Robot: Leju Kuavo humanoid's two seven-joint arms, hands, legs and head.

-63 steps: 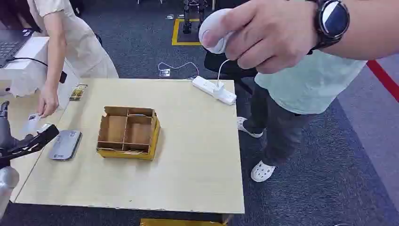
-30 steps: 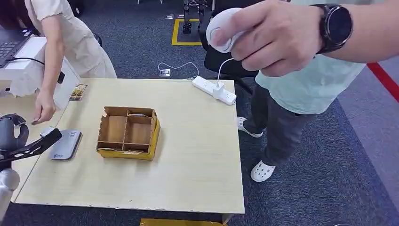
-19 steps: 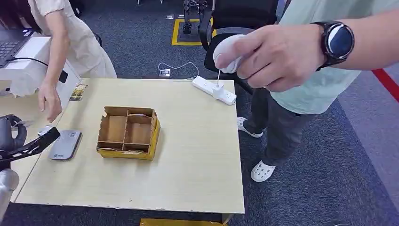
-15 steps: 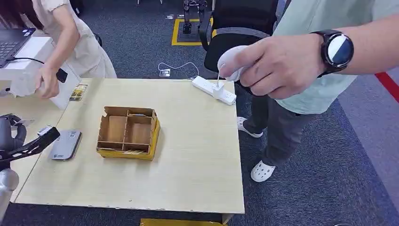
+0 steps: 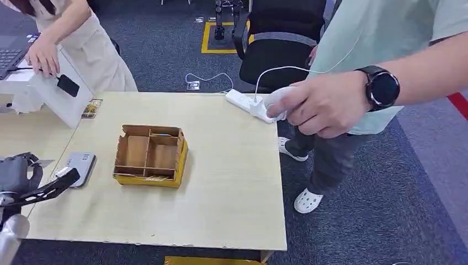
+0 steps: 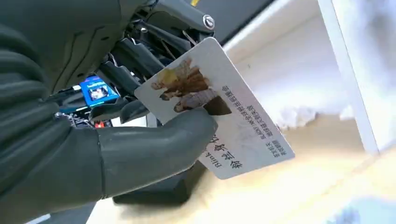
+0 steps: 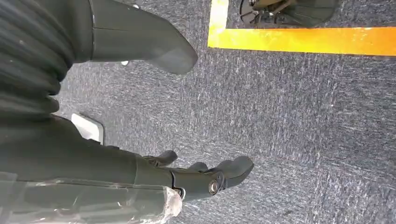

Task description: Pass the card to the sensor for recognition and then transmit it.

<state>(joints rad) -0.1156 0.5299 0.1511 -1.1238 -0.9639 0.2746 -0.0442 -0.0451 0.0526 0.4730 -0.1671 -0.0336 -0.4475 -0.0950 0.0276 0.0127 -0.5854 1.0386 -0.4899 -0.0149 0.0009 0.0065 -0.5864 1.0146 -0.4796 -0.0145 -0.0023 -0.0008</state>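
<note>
Now the left robot hand (image 6: 93, 140) pinched the white printed card (image 6: 219, 116) between thumb and fingers, at the near-left edge of the wooden surface (image 5: 221, 182), just beside the grey card sensor (image 5: 77, 165). Right robot hand (image 7: 201, 175) hung over blue carpet, holding nothing, thumb apart from the loosely bent fingers. Divided cardboard box (image 5: 150, 155) sat mid-surface, with a person's hand (image 5: 325, 105) gripping a white controller (image 5: 278, 102) near the power strip (image 5: 243, 101).
</note>
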